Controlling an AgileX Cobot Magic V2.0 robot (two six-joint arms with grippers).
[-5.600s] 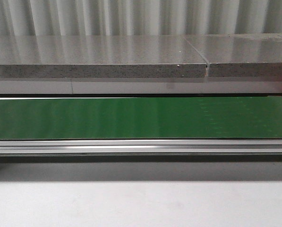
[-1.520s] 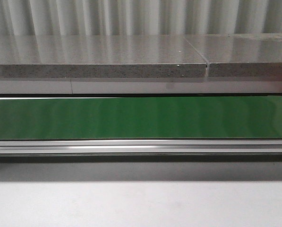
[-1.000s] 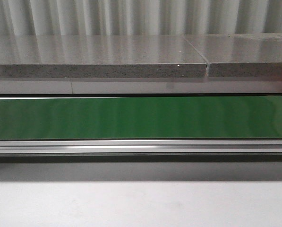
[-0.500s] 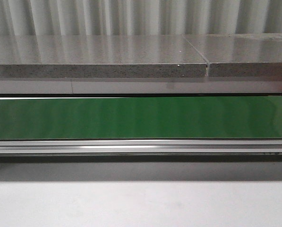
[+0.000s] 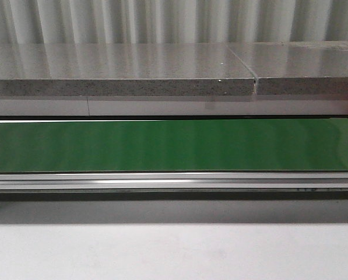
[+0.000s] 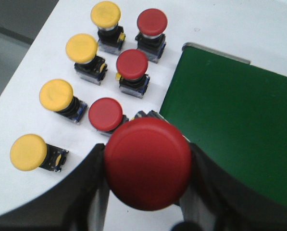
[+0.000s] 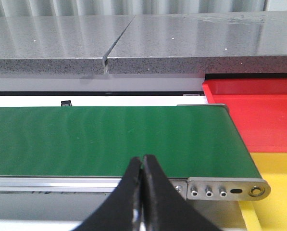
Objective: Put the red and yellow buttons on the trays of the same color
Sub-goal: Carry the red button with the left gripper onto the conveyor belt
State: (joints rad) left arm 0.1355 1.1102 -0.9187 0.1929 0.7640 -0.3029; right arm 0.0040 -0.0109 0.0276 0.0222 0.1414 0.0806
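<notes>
In the left wrist view my left gripper (image 6: pixel 147 166) is shut on a red button (image 6: pixel 147 163), held above the white table beside the end of the green belt (image 6: pixel 230 130). Below it stand three more red buttons (image 6: pixel 105 114) (image 6: pixel 131 64) (image 6: pixel 152 22) and several yellow buttons (image 6: pixel 56 94) (image 6: pixel 28 152) (image 6: pixel 81 47) (image 6: pixel 105 13). In the right wrist view my right gripper (image 7: pixel 143 166) is shut with nothing in it, in front of the green belt (image 7: pixel 109 139). The red tray (image 7: pixel 258 113) and the yellow tray (image 7: pixel 278 192) lie just past the belt's end.
The front view shows only the green conveyor belt (image 5: pixel 174 144), its aluminium rail (image 5: pixel 174 181), a grey stone counter (image 5: pixel 121 70) behind and the white table (image 5: pixel 174 251) in front. No gripper or button shows there.
</notes>
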